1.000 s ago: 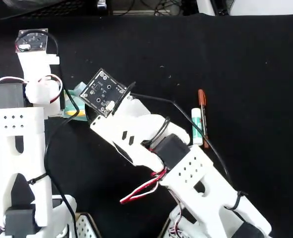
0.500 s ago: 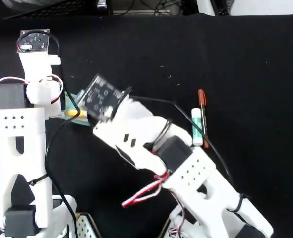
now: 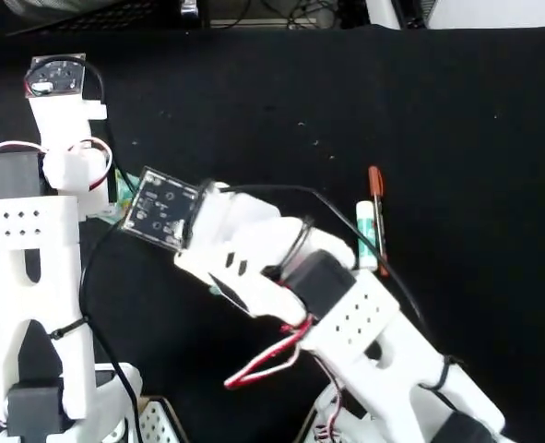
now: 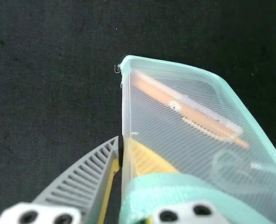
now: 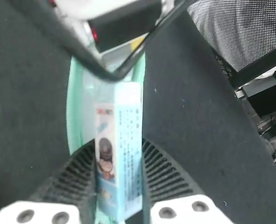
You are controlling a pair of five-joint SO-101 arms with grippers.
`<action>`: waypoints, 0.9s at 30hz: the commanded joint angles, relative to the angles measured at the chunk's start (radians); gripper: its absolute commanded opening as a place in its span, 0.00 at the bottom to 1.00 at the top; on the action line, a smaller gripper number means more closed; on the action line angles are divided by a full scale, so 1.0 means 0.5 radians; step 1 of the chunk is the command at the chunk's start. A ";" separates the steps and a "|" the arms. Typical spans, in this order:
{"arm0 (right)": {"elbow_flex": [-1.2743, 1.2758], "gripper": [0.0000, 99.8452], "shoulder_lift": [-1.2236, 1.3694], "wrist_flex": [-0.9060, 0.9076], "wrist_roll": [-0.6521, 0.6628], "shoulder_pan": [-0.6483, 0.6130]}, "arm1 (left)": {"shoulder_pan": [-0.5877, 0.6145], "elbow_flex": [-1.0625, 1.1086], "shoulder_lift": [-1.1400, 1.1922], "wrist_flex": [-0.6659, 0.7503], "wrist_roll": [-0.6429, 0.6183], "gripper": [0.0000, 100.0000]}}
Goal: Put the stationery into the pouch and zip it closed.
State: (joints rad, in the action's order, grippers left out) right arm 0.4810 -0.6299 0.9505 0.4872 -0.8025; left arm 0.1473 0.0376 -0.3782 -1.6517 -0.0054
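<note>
A clear pouch [image 4: 194, 140] with a mint-green rim holds an orange pen [image 4: 189, 109]. My left gripper [image 4: 121, 151] is shut on the pouch's edge. My right gripper [image 5: 118, 145] is shut on a pale blue and white eraser box [image 5: 119, 116], whose far end sits at the pouch's green mouth [image 5: 74, 116]. In the high view only a sliver of the pouch [image 3: 122, 196] shows between the two wrists. An orange-capped pen [image 3: 375, 198] and a white and green glue stick [image 3: 367, 235] lie side by side on the cloth, to the right of the right arm.
A black cloth [image 3: 456, 120] covers the table, with open room across its far and right parts. The right arm [image 3: 346, 314] slants from the near edge to the left arm [image 3: 32, 258]. Its black cable [image 3: 327, 198] runs close by the glue stick.
The right wrist has swung left toward the left arm, carrying the eraser box to the pouch. The left arm has barely moved.
</note>
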 commanded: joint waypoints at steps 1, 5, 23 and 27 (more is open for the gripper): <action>-0.109 0.09 0.127 0.101 0.018 -0.015 | -0.005 -0.002 0.006 -0.012 -0.003 0.03; -0.216 0.18 0.152 0.252 0.018 -0.003 | -0.005 -0.005 0.006 -0.012 -0.003 0.03; -0.548 0.11 0.133 0.445 0.034 0.012 | -0.005 -0.002 0.006 -0.012 -0.003 0.03; -0.624 0.13 -0.029 0.635 0.018 0.245 | -0.005 -0.002 0.006 -0.012 -0.003 0.03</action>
State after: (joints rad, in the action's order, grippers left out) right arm 0.2371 -0.5731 1.2190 0.4979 -0.7580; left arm 0.1458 0.0376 -0.3798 -1.6517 -0.0054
